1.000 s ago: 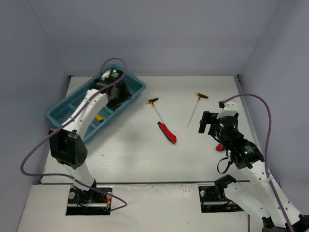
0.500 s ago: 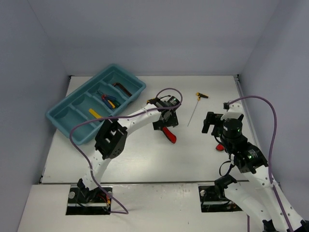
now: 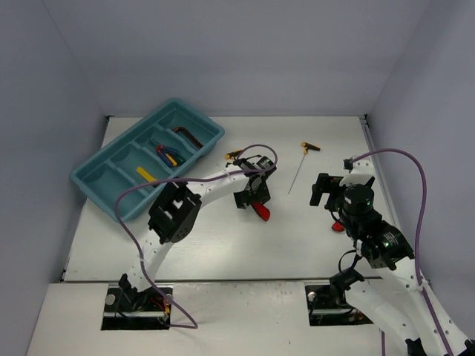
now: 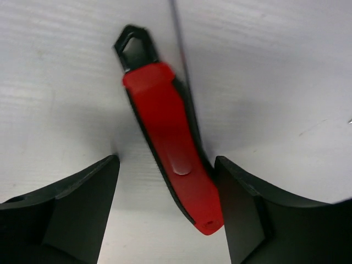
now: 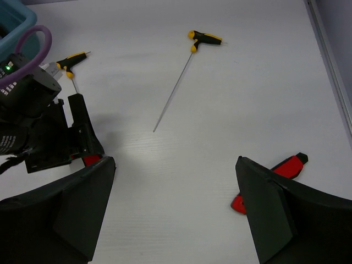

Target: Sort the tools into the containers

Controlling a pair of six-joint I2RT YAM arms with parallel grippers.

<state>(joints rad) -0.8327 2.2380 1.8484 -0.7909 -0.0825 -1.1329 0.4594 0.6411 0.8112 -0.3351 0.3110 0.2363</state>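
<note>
My left gripper is open and down at the table, its jaws on either side of a red utility knife. In the left wrist view the knife lies flat between the fingers, close against the right finger. A second red knife lies by the right finger of my open, empty right gripper, which hovers above the table. Two yellow-black T-handle drivers lie on the table. The teal tray holds hex keys, pliers and a yellow knife.
The tray sits at the back left, close to the left wall. The right T-handle driver's thin shaft runs toward the table's middle. The left arm's purple cable loops above the left driver. Walls enclose the table on three sides.
My left arm swung from over the tray to the red knife in the middle, then settled lower around it. My right arm barely moved.
</note>
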